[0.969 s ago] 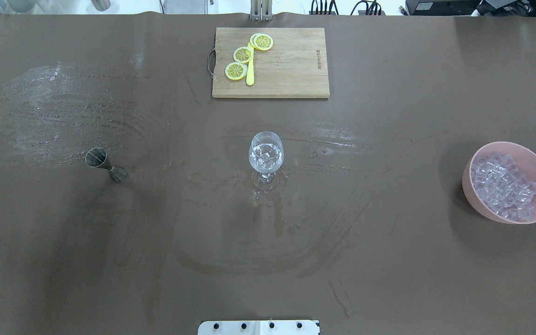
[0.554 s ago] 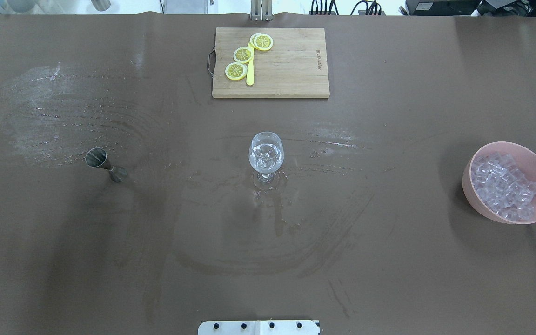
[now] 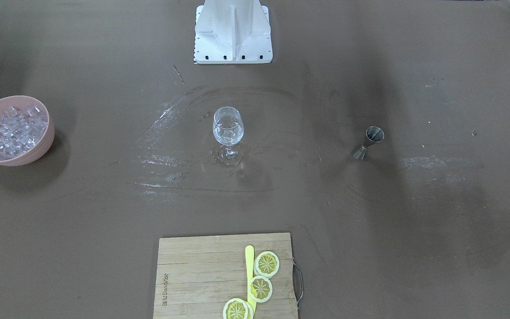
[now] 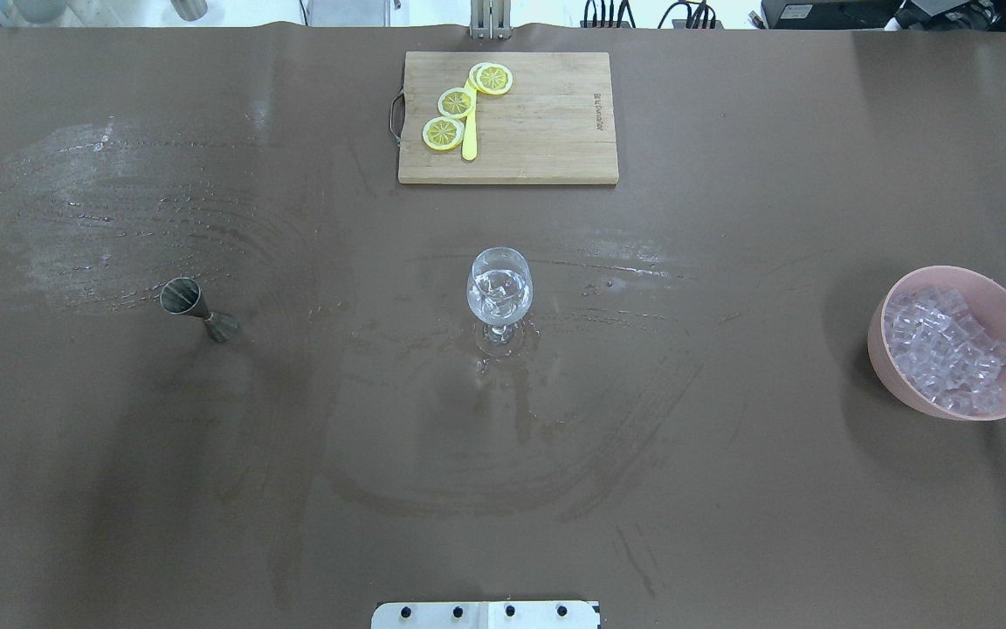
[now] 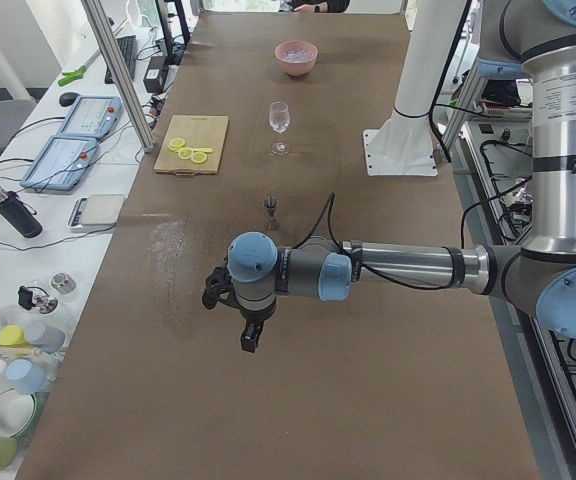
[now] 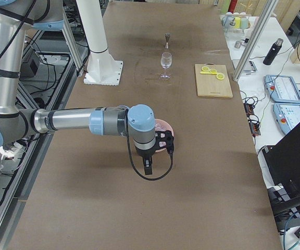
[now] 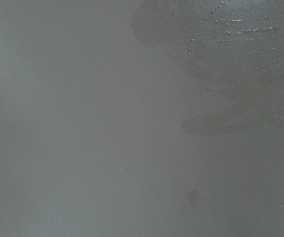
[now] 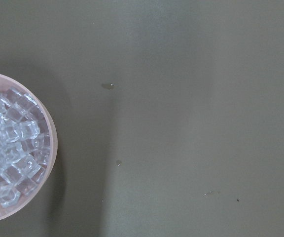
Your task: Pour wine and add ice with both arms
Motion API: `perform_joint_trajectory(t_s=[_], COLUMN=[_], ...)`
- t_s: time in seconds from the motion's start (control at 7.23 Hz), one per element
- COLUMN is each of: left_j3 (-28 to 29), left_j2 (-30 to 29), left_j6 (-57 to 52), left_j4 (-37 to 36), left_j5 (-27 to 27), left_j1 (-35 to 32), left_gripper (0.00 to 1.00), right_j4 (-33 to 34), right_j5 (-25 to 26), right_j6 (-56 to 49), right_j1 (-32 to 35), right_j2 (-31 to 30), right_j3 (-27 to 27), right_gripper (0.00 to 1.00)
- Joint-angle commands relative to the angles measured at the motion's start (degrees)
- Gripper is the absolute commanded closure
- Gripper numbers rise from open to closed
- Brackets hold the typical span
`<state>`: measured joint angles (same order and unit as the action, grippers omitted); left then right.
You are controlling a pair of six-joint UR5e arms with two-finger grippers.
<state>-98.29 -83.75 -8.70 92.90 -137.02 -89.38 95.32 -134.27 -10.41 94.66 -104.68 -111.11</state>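
Site condition: the ice [image 4: 947, 349] lies heaped in a pink bowl [image 4: 892, 376] at the right edge of the overhead frame, well apart from the other items. In the right wrist view the same bowl sits at the left edge, cubes filling it.

A wine glass [image 4: 499, 293] stands upright at centre frame with clear contents; whether liquid or cubes cannot be told. A metal jigger [image 4: 197, 308] stands at left of centre. A wooden cutting board [image 4: 547, 131] at top centre carries lemon slices [image 4: 456, 102]. The brown table [image 4: 730, 489] shows wet smears around the glass.

The left arm [image 5: 398, 265] reaches out low over bare table, its left gripper [image 5: 218, 290] hanging above the surface. The right arm [image 6: 72, 121] extends likewise, its right gripper [image 6: 164, 141] just beside the bowl. Both claws appear in side views only: how far open either stands cannot be told, but neither holds anything
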Motion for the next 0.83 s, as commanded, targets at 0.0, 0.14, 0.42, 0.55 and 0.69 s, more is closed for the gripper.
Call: perform_joint_trajectory(t_s=[0.0,0.14,0.42,0.55,0.69], left_j3=[-0.1,0.0,0.1,0.1,-0.1], left_j2=[0.1,0.1,0.1,0.2,1.0], left_j6=[0.0,0.0,0.0,0.0,0.0], left_j4=[0.0,0.0,0.0,0.0,0.1], left_j5=[0.0,0.0,0.0,0.0,0.0], left_j1=[0.0,0.0,0.0,0.0,0.0], left_gripper=[0.01,0.01,0.01,0.01,0.01], right_j4=[-0.1,-0.1,0.0,0.0,-0.1], right_j5=[0.8,0.7,0.5,0.9,0.9], right_j6=[1.5,5.2,4.4,4.3,4.3], right_j1=[0.0,0.0,0.0,0.0,0.0], right_j2=[0.5,1.1,1.0,1.1,1.0], right_j3=[0.3,-0.2,-0.9,-0.7,-0.8], right_gripper=[0.00,0.00,0.00,0.00,0.00])
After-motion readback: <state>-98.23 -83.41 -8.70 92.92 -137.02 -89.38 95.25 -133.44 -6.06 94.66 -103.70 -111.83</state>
